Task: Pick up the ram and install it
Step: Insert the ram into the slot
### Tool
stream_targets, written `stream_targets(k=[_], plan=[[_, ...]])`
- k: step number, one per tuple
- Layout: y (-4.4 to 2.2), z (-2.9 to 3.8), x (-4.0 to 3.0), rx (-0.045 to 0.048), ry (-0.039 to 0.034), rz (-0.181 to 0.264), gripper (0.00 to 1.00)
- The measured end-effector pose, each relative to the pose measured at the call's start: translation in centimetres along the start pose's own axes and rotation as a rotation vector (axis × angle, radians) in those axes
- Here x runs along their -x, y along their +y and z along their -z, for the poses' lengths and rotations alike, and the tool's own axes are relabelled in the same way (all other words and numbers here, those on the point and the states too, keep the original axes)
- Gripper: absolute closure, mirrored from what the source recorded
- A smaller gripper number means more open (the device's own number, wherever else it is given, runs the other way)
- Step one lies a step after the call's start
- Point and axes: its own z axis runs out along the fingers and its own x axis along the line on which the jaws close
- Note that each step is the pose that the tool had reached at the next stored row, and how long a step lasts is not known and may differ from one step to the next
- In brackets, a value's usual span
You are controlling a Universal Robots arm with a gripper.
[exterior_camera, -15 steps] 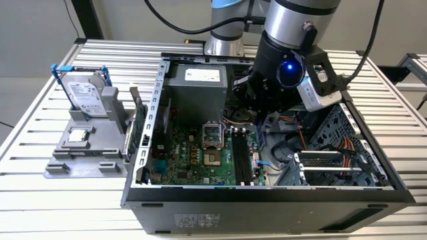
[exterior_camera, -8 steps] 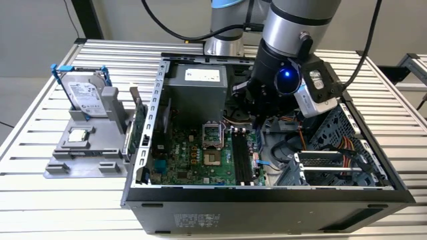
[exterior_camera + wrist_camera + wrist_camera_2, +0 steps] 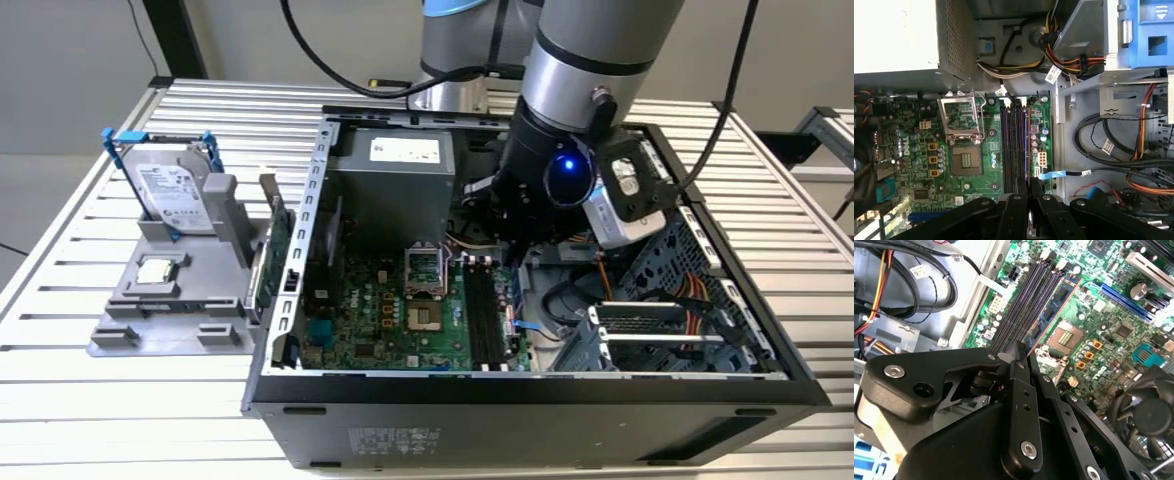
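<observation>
Pinching one end of the ram (image 3: 1056, 302), the narrow claw (image 3: 1021, 352) holds it over the motherboard's slots (image 3: 1026, 302).

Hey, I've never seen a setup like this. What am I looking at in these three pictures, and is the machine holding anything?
The exterior view looks from outside at a robot arm reaching down into an open computer case that lies on a slatted metal table. On the exterior view's left, a grey holder carries a silver hard drive with a blue handle.

The two wrist views come from cameras riding on the arm, looking down past its black gripper at the green motherboard.

The gripper appears closed on the ram, a thin blue-green memory stick. It holds the stick edge-down along the long black slots. I cannot tell whether the stick is seated in a slot.
</observation>
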Motion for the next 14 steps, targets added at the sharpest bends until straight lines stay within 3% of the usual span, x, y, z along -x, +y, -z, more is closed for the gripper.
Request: stream_targets(k=[14], plan=[[0.01, -2.44, 0.25, -0.0002, 0.0, 0.017, 1.0]])
